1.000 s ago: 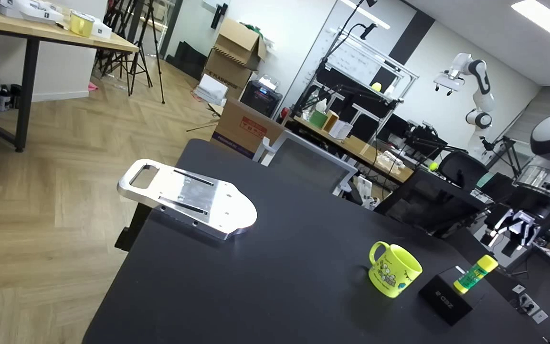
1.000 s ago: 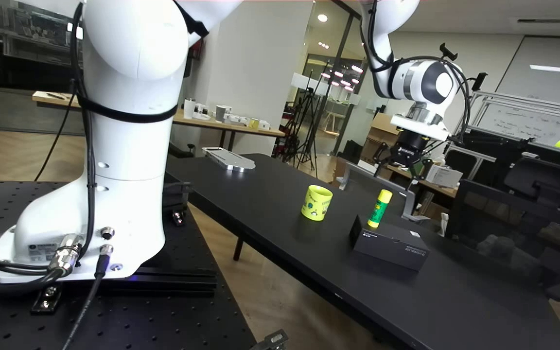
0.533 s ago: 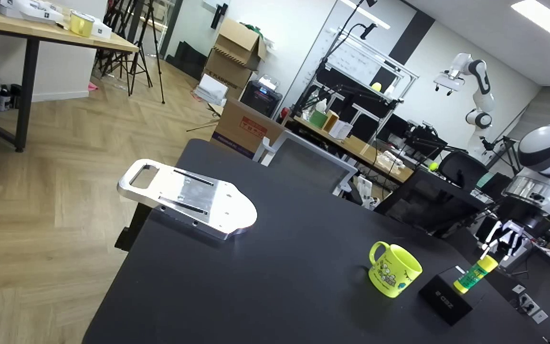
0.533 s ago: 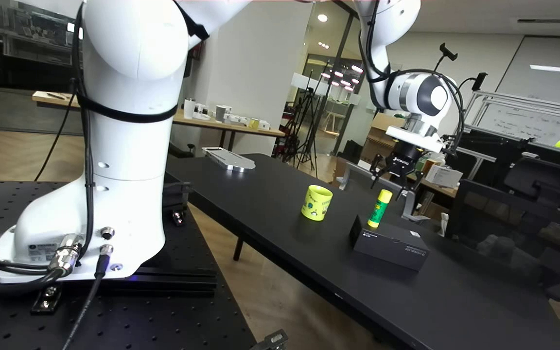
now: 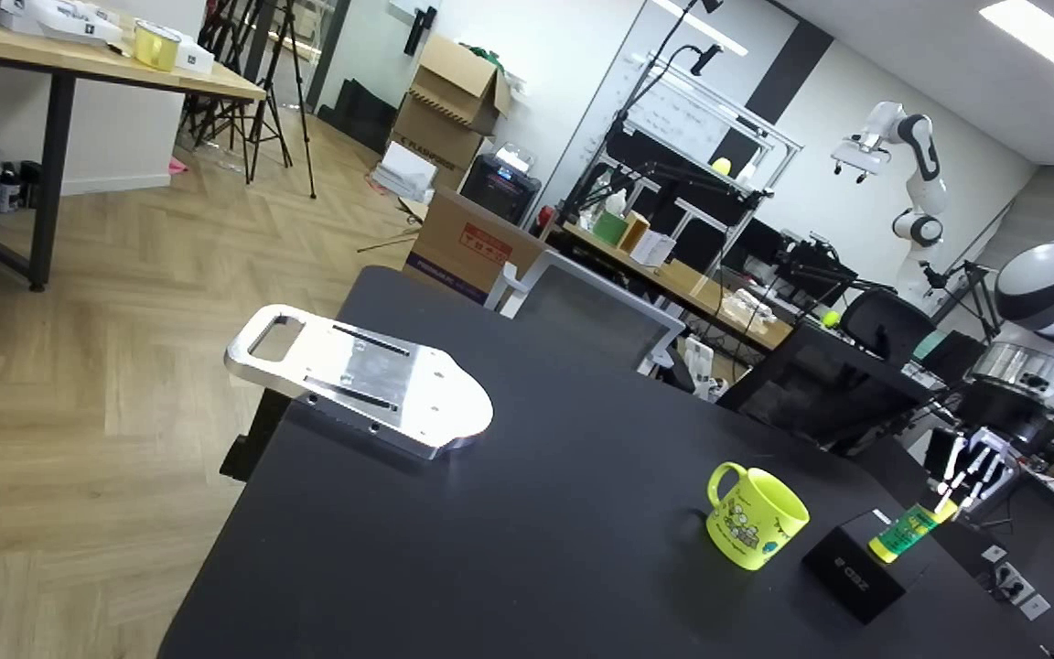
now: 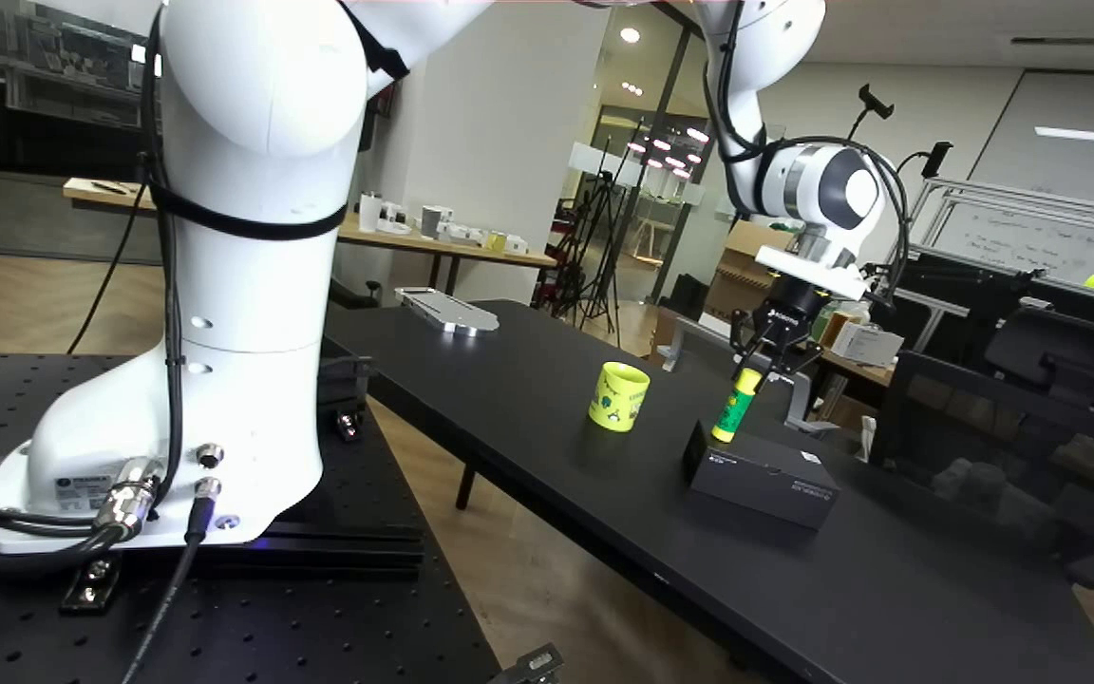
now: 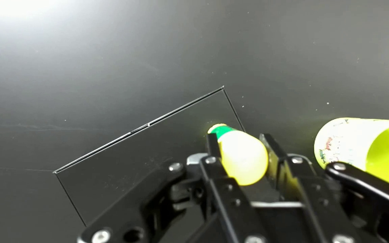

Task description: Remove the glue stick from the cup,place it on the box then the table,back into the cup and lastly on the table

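The glue stick [image 6: 735,410], green with yellow ends, stands slightly tilted with its lower end at the top of the black box [image 6: 765,480], near one end of it. My gripper [image 7: 239,141] is shut on its yellow cap, one finger on each side in the wrist view. In an exterior view the gripper [image 5: 955,503] comes down from above onto the cap. The lime yellow-green cup [image 5: 751,522] stands upright on the black table [image 5: 536,531], beside the box. In the wrist view the cup [image 7: 343,141] lies to the right of the fingers, partly cut off by the frame's edge.
A silver metal plate [image 5: 371,375] lies at the far end of the table, jutting over its edge. A grey chair [image 5: 591,311] is drawn up along the table's side. The arm's white base [image 6: 243,399] stands on a separate black platform.
The gripper came down toward the glue stick, and its fingers have come together around the cap. The stick has shifted and tilted a little. Cup and box stay where they were.
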### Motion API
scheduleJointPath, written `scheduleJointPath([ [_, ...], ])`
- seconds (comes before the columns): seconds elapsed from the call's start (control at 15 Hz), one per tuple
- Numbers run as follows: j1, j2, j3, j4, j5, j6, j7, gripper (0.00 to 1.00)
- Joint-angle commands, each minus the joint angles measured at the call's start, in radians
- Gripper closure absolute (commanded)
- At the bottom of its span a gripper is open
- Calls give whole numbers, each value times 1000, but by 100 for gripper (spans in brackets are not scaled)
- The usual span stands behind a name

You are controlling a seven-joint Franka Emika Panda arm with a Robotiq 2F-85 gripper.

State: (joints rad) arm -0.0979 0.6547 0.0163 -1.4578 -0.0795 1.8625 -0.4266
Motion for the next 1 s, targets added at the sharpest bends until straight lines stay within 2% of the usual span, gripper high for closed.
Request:
scheduleJointPath([
  [0.0,-15,-13,-1,37,2,-45,-3,91],
  [0.33,-54,-17,-25,73,-2,-69,-18,91],
  [0.47,-90,6,-33,99,10,-92,-56,91],
  [0.73,-160,99,-61,185,8,-148,-94,91],
  [0.93,-200,167,-75,230,6,-147,-99,91],
])
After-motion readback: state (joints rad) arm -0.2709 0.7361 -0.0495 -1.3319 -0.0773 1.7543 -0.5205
